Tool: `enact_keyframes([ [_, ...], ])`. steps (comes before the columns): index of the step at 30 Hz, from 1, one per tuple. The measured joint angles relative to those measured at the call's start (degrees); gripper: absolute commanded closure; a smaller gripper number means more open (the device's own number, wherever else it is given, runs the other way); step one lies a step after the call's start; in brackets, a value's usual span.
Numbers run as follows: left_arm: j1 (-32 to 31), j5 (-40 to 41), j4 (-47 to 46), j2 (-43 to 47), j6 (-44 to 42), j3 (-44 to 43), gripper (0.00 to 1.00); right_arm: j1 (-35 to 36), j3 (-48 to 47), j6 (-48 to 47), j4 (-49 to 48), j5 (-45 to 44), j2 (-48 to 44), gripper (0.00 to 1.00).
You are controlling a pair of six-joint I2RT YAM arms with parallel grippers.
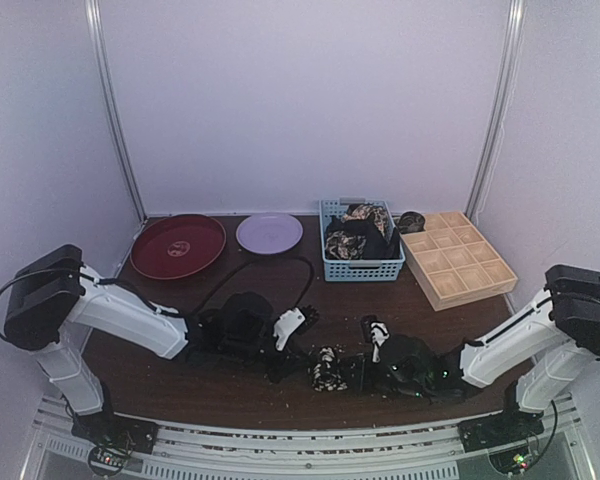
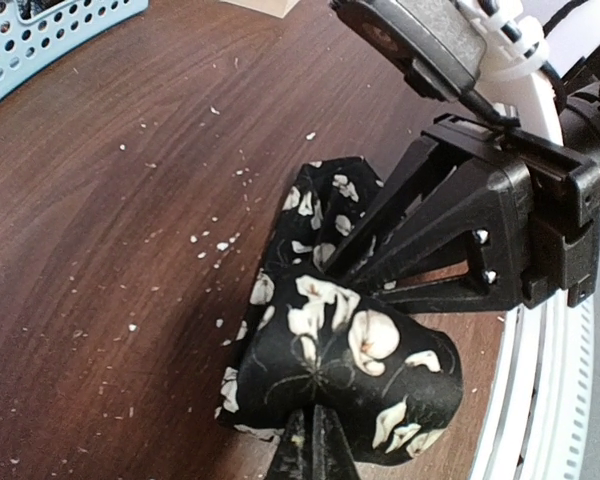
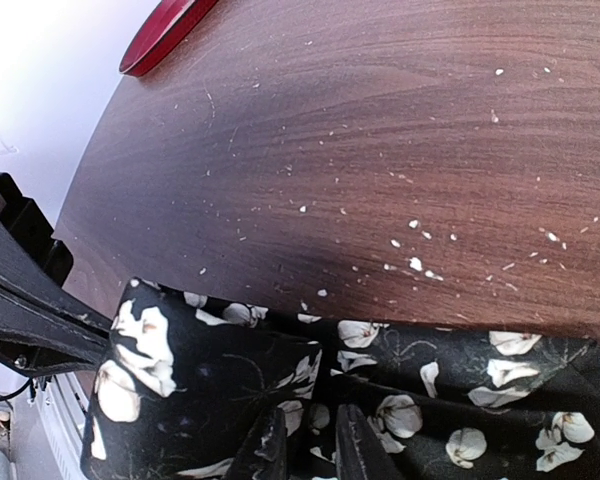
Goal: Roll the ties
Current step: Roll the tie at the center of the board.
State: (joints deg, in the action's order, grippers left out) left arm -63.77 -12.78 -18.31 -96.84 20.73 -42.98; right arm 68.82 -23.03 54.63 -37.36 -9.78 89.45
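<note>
**Tie** (image 2: 350, 350): black with cream flowers, part-rolled into a loose coil. It lies near the front edge of the table (image 1: 430, 320), between the two arms.

**Left gripper** (image 2: 310, 430): clamped tight on the coil's near rim, probably to anchor it.

**Right gripper** (image 3: 312, 420): jaws narrow, pinching the fabric from the opposite side, seemingly so the roll cannot spring open.

**Beyond:**
- blue basket (image 1: 362, 268) heaped with more ties (image 1: 358, 232)
- wooden tray (image 1: 475, 288) beside the basket
- red plate (image 1: 177, 246) and purple plate (image 1: 269, 233) at the far left
</note>
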Motion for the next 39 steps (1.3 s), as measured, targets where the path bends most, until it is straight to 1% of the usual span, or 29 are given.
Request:
enact_keyframes([
  [5, -0.7, -0.3, -0.3, -2.3, 0.5, -1.7, 0.99, 0.0, 1.2, 0.3, -0.9, -0.3, 0.0, 0.80],
  [9, -1.1, -0.3, -0.3, -2.6, 0.5, -2.9, 0.96, 0.0, 2.0, 1.0, -0.7, -1.3, -0.3, 0.79],
  [16, -1.3, -0.2, 0.9, -3.4, 0.5, -4.7, 0.94, 0.0, 4.9, 1.4, 0.1, -4.0, -4.7, 0.73],
  [18, -1.3, -0.3, 1.2, -3.9, 0.5, -5.4, 0.94, 0.0, 5.5, 1.4, 0.6, -4.8, -6.5, 0.69],
  [21, -1.3, -0.2, 1.4, -4.9, 0.5, -6.5, 0.94, 0.0, 6.1, 1.6, 1.5, -5.4, -9.4, 0.60],
  [25, -1.4, -0.2, 1.6, -6.1, 0.6, -7.9, 0.94, 0.0, 6.4, 1.9, 2.5, -5.4, -14.1, 0.52],
  [27, -1.5, -0.1, 1.7, -6.6, 0.6, -8.5, 0.94, 0.0, 6.4, 1.9, 2.5, -5.2, -15.3, 0.46],
  [28, -1.6, -0.1, 1.8, -6.8, 0.6, -8.9, 0.94, 0.0, 6.4, 2.1, 2.5, -5.1, -15.5, 0.45],
  [30, -1.7, 0.0, 1.7, -7.5, 0.6, -9.7, 0.94, 0.0, 6.3, 2.2, 2.8, -4.7, -15.4, 0.44],
  [33, -2.0, 0.0, 1.7, -8.5, 0.8, -10.7, 0.93, 0.1, 5.3, 2.2, 3.3, -4.2, -13.9, 0.48],
  [37, -2.6, 0.0, 1.7, -8.9, 1.1, -11.4, 0.91, 0.1, 3.0, 2.1, 4.1, -3.5, -10.5, 0.57],
  [39, -2.7, 0.7, 2.0, -8.9, 1.5, -11.4, 0.88, 0.1, 2.6, 2.0, 4.4, -3.3, -9.4, 0.62],
])
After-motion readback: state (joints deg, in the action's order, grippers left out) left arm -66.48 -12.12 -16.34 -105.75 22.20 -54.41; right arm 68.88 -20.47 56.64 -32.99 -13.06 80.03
